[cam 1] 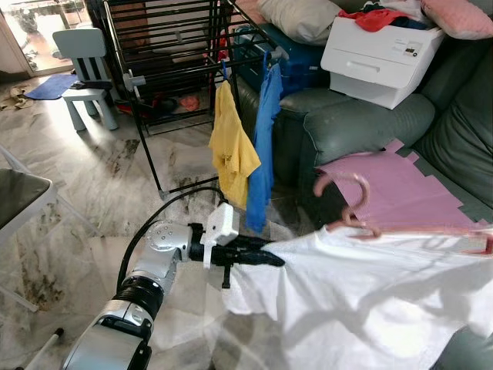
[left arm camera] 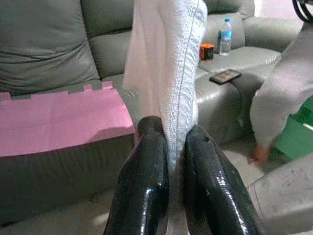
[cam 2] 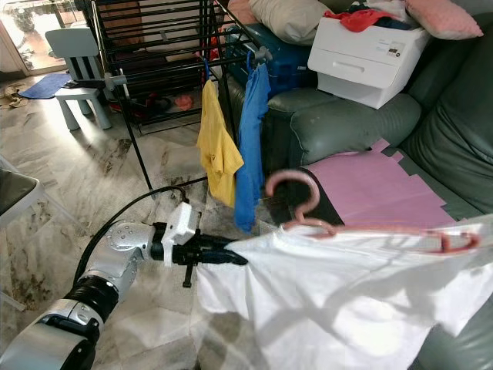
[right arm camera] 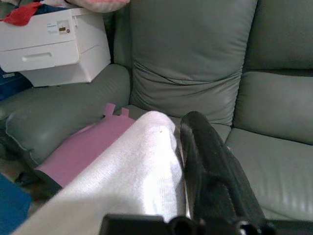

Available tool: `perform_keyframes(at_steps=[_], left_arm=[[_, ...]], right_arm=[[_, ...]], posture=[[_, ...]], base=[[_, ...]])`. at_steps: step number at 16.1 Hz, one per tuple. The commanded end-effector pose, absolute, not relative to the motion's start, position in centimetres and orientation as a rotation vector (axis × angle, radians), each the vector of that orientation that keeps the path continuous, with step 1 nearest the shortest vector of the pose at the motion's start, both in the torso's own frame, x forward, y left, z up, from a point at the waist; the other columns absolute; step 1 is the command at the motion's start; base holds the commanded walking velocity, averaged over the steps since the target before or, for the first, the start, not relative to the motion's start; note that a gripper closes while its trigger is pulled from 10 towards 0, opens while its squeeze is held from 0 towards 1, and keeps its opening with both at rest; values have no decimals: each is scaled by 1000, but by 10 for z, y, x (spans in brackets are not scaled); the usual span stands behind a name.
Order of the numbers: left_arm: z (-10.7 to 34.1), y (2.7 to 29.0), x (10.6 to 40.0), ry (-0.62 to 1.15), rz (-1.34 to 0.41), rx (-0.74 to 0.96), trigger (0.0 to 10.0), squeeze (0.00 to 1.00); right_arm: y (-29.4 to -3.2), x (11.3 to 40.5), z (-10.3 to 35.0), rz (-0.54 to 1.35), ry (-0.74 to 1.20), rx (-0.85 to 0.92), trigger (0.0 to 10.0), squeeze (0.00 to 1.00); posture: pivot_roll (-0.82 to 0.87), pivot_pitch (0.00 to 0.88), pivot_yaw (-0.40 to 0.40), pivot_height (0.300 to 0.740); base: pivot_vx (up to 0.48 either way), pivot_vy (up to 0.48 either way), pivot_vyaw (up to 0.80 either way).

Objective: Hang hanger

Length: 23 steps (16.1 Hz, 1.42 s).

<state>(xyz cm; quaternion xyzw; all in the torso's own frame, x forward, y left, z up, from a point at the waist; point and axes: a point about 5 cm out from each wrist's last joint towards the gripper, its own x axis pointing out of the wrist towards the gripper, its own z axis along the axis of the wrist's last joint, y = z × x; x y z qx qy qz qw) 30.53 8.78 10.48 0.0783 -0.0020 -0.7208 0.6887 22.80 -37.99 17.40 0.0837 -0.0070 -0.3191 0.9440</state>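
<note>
Silver, ribbed and jointed, our left arm reaches forward; the left gripper (cam 1: 269, 258) has its two glossy black fingers (left arm camera: 146, 186) pinched tight on the edge of a white knit shirt (cam 1: 362, 297). Fabric is fine-ribbed with a stitched seam, draped wide. It hangs on a pink plastic hanger (cam 1: 362, 220), long axis running side to side across our view, hook (cam 2: 289, 185) curled upward and toward the drying rack. Shirt and hanger are held in the air in front of the grey leather sofa (cam 1: 362, 127).

Our right gripper (right arm camera: 210, 176) lies against the shirt's other side; we cannot tell its finger spacing.

Behind: black wire drying rack (cam 1: 166, 54) with a yellow shirt (cam 1: 231, 150) and a blue garment (cam 1: 264, 146) hanging. White storage box on the sofa arm; label unreadable. Pink foam mat (cam 1: 404, 189) on the seat.
</note>
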Motion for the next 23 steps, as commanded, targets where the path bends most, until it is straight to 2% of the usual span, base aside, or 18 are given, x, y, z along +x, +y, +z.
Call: perform_keyframes(at_steps=[1, 7, 8, 10, 16, 18, 20, 23], left_arm=[[101, 100, 306, 29, -1595, 224, 0, 0], [88, 96, 315, 102, -1393, 380, 0, 0], [84, 92, 321, 135, -1291, 438, 0, 0], [85, 88, 327, 139, -1216, 477, 0, 0], [93, 82, 348, 134, -914, 424, 0, 0], [93, 80, 350, 132, -845, 426, 0, 0], [95, 76, 356, 137, -692, 345, 0, 0], [100, 74, 361, 130, -622, 295, 0, 0]], right_arm=[[-389, 227, 191, -683, -70, 128, 0, 0], [-352, 243, 205, -520, -105, 70, 0, 0], [-334, 251, 207, -436, -94, -20, 0, 0], [-322, 258, 207, -374, -82, -75, 0, 0], [-308, 262, 196, -353, -46, -100, 0, 0], [-294, 266, 190, -311, -36, -82, 0, 0], [-263, 271, 167, -211, 38, -59, 0, 0], [-233, 269, 141, -123, 119, -25, 0, 0]], posture=[[-74, 0, 10, 740], [-81, 0, 14, 740], [-83, 0, 15, 740], [-81, 0, 14, 740], [-76, 0, 14, 740], [-73, 0, 14, 740], [-74, 0, 14, 740], [-70, 0, 18, 740]], base=[[0, 0, 0], [0, 0, 0], [0, 0, 0], [0, 0, 0], [0, 0, 0], [0, 0, 0], [0, 0, 0], [0, 0, 0]])
